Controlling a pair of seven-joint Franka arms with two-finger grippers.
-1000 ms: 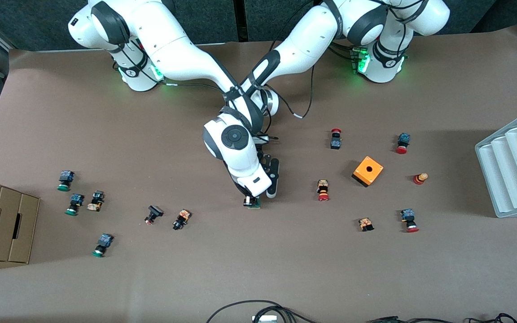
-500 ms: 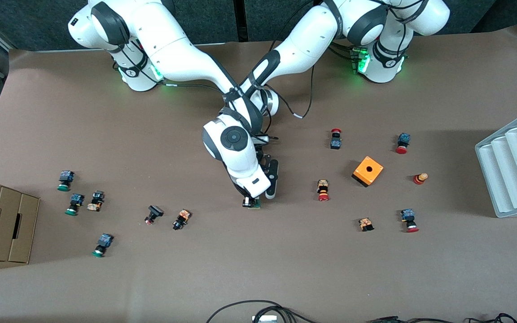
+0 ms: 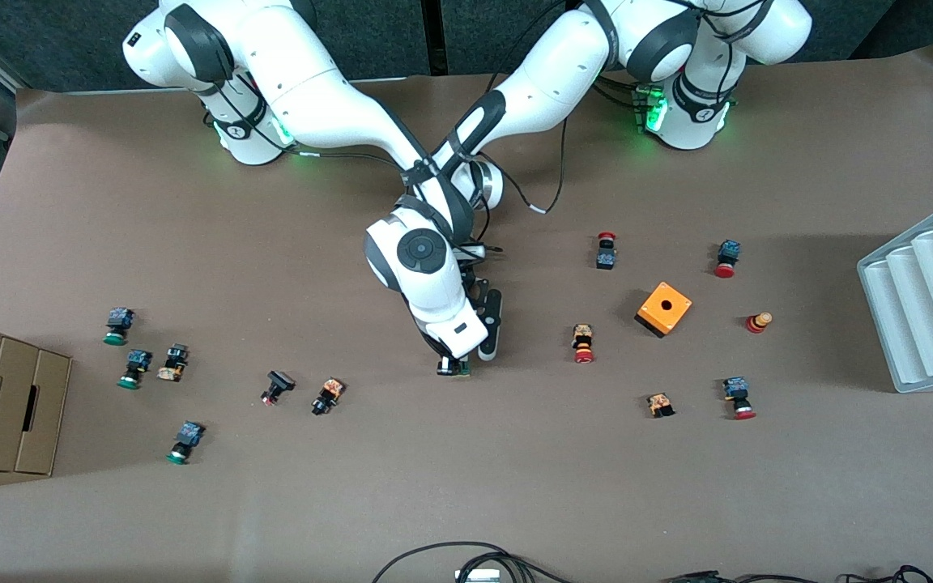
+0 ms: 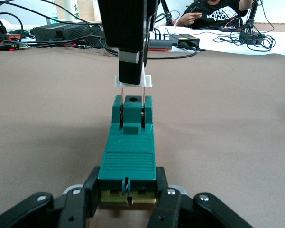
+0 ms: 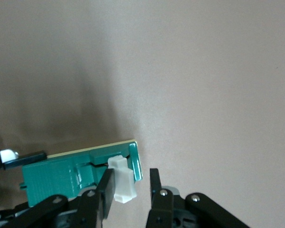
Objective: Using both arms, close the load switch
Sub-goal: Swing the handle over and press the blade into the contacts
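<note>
Both arms met over the middle of the brown desk [image 3: 515,486], and there was the load switch [image 3: 455,367], held up off the desk surface, nearer the front camera than the two crossed forearms. The left claw [image 4: 127,199] came in low and was pinching the switch's green body at one end, a black finger [image 4: 80,202] pressed against each side of the block. The right claw [image 5: 128,190] was down at the other end, its fingers pinching the white tab [image 5: 122,183] between them; in the left wrist view that same claw [image 4: 131,78] hung straight over the block, holding the white tab with its two thin pins pointing down into the green housing. In the front view the right arm's white wrist covered most of the switch, so only a sliver of green and white showed below it. Toward the left arm's end of the desk sat an orange cube [image 3: 664,308] with a hole in its top, with red-capped push-buttons [image 3: 583,343] scattered around it and a grey ribbed tray [image 3: 932,295] at the edge. Toward the right arm's end lay green-capped push-buttons [image 3: 117,325] and a brown cardboard box [image 3: 5,405] at the desk's edge. All of those stayed well apart from the switch.
</note>
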